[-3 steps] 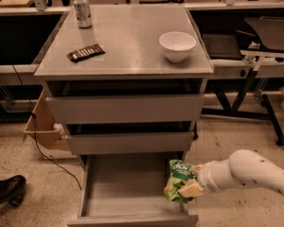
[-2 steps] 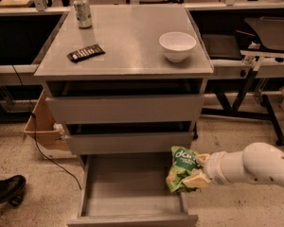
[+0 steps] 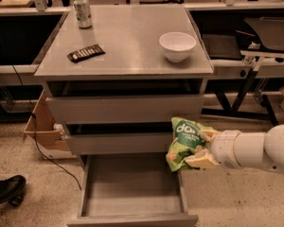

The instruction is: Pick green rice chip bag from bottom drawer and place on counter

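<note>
Green rice chip bag (image 3: 183, 143), clamped in the gripper (image 3: 202, 148) level with the middle drawer (image 3: 118, 143), above the open bottom drawer (image 3: 132, 193) (counter (image 3: 128, 46) well above): risks catching the counter's overhanging edge on the lift, or slipping free.

From the right the white arm (image 3: 267, 150) stretched in almost level, its forearm thick and rounded. At its end the gripper (image 3: 199, 148) hung just above the right side of the bottom drawer (image 3: 132, 190). Its two cream fingers (image 3: 206, 135) were pinched on the green rice chip bag (image 3: 183, 141), one above and one below.
</note>
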Robot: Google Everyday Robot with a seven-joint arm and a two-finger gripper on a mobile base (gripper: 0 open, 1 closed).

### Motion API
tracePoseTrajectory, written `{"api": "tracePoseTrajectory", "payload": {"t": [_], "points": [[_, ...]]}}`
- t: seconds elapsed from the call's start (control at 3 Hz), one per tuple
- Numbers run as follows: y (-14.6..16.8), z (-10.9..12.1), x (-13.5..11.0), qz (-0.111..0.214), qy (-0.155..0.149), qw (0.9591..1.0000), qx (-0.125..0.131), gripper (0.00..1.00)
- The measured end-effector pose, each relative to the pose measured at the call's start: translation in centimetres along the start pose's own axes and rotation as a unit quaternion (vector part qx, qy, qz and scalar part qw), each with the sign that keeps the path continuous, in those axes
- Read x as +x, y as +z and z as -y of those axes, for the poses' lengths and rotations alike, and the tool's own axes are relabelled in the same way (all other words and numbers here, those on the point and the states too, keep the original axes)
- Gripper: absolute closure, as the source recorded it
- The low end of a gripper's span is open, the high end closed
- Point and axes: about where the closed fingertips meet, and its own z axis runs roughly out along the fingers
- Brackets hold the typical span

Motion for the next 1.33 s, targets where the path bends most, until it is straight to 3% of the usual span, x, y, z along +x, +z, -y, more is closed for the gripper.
{"api": "tracePoseTrajectory", "payload": {"t": [0.67,1.0,1.33], "points": [[-0.4,-0.1,-1.4,0.01,-0.01,0.9999,-0.005,1.0],[-3.3,0.7,-5.4,0.048,-0.034,0.9982,0.004,1.0],[-8.4,3.5,-13.0,0.118,-0.083,0.9889,0.036,1.0]]}}
